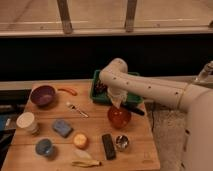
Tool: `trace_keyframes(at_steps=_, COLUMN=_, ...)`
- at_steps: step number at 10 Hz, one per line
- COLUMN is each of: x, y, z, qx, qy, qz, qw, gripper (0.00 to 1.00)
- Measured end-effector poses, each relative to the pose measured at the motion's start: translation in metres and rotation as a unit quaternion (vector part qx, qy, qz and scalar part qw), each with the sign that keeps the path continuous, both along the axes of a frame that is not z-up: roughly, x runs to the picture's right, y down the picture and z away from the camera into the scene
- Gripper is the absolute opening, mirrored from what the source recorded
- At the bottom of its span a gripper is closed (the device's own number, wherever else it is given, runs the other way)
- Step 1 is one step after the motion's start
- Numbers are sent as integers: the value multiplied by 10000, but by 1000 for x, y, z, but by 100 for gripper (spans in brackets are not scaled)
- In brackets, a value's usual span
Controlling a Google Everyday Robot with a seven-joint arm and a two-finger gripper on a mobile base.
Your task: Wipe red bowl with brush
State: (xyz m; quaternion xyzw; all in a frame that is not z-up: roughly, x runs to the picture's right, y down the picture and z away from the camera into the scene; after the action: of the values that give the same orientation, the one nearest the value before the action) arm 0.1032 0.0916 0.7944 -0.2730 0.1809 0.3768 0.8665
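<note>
The red bowl (119,117) sits on the wooden table (145,150), right of centre, just in front of a green basket. My gripper (117,103) hangs at the end of the white arm, right above the bowl's back rim. It is shut on the brush (135,109). The black handle sticks out to the right over the bowl's upper right edge. The brush head is hidden by the gripper and the bowl.
A green basket (100,94) stands behind the bowl. A purple bowl (43,95), orange peeler-like item (67,91), fork (77,110), white cup (27,121), blue sponge (62,128), small blue bowl (44,147), orange fruit (80,141), black block (107,146), metal cup (122,143) and banana (85,162) lie around.
</note>
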Motion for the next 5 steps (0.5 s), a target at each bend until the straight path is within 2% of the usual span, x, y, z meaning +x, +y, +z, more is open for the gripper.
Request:
trace_keyframes(at_steps=1, x=24, y=7, z=-4, qx=-119, qy=-370, qz=441, qw=9983, gripper=0)
trace_keyframes(at_steps=2, x=44, y=13, z=-6, qx=-308, qy=-820, qz=873, qw=9923, gripper=0)
trace_keyframes(at_steps=3, x=54, y=17, z=-7, qx=-546, qy=-1194, qz=1159, qw=9845, gripper=0)
trace_keyframes(at_steps=4, x=58, y=19, z=-7, qx=-726, qy=-1410, qz=1278, qw=9790, gripper=0)
trace_keyframes(at_steps=5, x=60, y=22, z=-9, qx=-902, qy=-1532, qz=1279, qw=9757, gripper=0)
